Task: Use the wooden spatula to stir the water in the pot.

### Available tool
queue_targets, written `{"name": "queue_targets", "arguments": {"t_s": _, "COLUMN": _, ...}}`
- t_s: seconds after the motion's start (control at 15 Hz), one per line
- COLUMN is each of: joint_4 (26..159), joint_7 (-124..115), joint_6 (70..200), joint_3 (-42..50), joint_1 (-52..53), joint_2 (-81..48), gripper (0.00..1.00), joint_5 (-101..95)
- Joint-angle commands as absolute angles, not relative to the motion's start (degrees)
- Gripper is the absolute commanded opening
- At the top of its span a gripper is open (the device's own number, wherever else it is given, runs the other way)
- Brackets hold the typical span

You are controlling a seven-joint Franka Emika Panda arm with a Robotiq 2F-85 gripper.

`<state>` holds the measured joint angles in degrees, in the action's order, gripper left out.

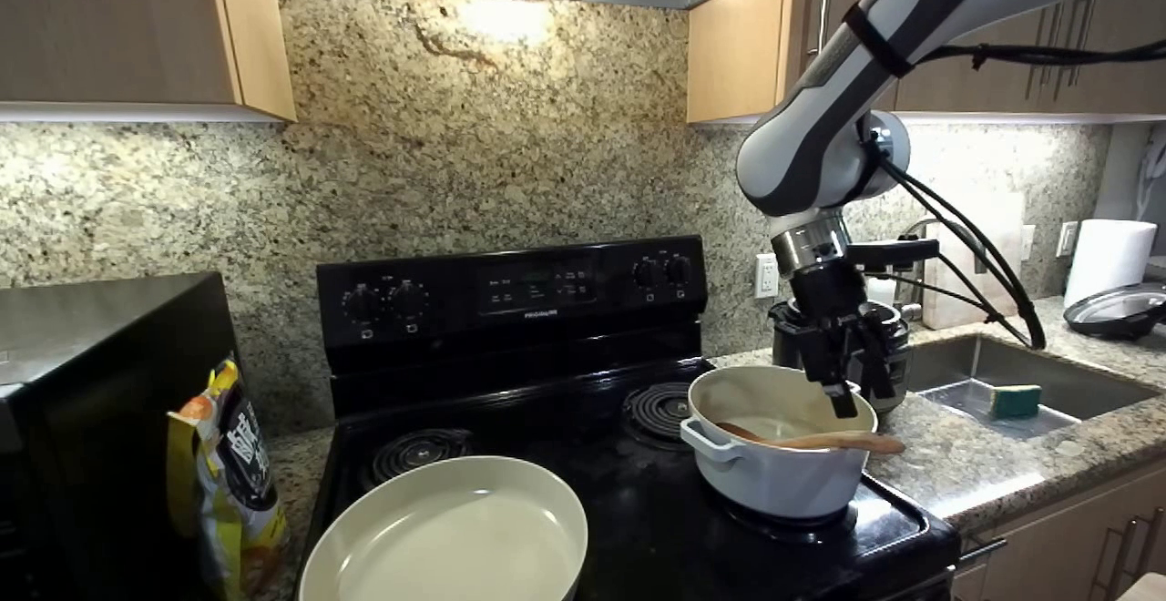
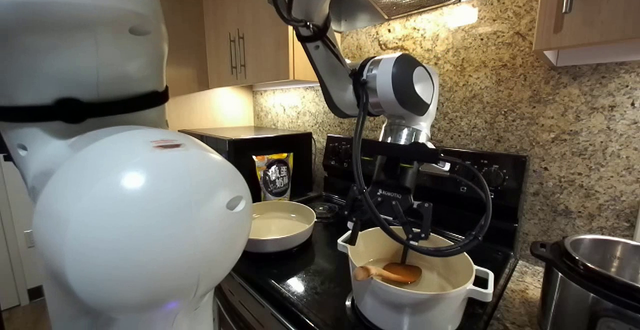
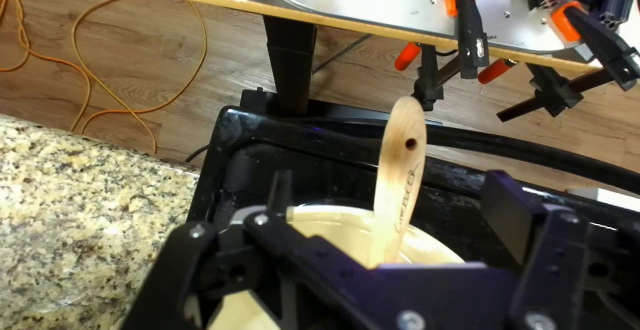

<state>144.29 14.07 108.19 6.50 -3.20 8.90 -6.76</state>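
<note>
While my empty gripper point(image 1: 863, 401) gaped wide over the pot point(image 1: 779, 483), the wooden spatula point(image 3: 398, 185) leaned on its rim, so the step seemed grasp or release, stirring next needing the handle point(image 1: 879, 443) pinched.

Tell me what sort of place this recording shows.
A kitchen, probably in a home: it has a black coil-burner stove, a steel sink and wood-look wall cabinets.
</note>
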Motion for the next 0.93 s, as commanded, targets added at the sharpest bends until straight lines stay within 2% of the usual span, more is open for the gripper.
{"name": "queue_targets", "arguments": {"t_s": 0.0, "joint_4": 142.4, "joint_7": 17.0, "joint_6": 107.2, "joint_3": 5.9, "joint_1": -2.9, "joint_2": 6.1, "gripper": 1.00, "joint_5": -5.8}}
{"name": "queue_targets", "arguments": {"t_s": 0.47, "joint_4": 141.8, "joint_7": 17.5, "joint_6": 110.1, "joint_3": 5.7, "joint_1": -3.1, "joint_2": 2.7, "gripper": 1.00, "joint_5": -6.0}}
{"name": "queue_targets", "arguments": {"t_s": 0.6, "joint_4": 141.8, "joint_7": 17.5, "joint_6": 110.5, "joint_3": 5.6, "joint_1": -3.1, "joint_2": 2.0, "gripper": 0.88, "joint_5": -5.9}}
{"name": "queue_targets", "arguments": {"t_s": 0.67, "joint_4": 141.9, "joint_7": 17.7, "joint_6": 110.7, "joint_3": 5.6, "joint_1": -3.1, "joint_2": 1.6, "gripper": 0.87, "joint_5": -5.7}}
{"name": "queue_targets", "arguments": {"t_s": 0.73, "joint_4": 141.9, "joint_7": 17.7, "joint_6": 111.0, "joint_3": 5.5, "joint_1": -3.2, "joint_2": 1.4, "gripper": 0.77, "joint_5": -5.7}}
{"name": "queue_targets", "arguments": {"t_s": 0.8, "joint_4": 141.9, "joint_7": 17.9, "joint_6": 111.2, "joint_3": 5.5, "joint_1": -3.2, "joint_2": 1.0, "gripper": 0.62, "joint_5": -5.6}}
{"name": "queue_targets", "arguments": {"t_s": 0.87, "joint_4": 141.8, "joint_7": 18.2, "joint_6": 111.5, "joint_3": 5.4, "joint_1": -3.2, "joint_2": 0.6, "gripper": 0.62, "joint_5": -5.6}}
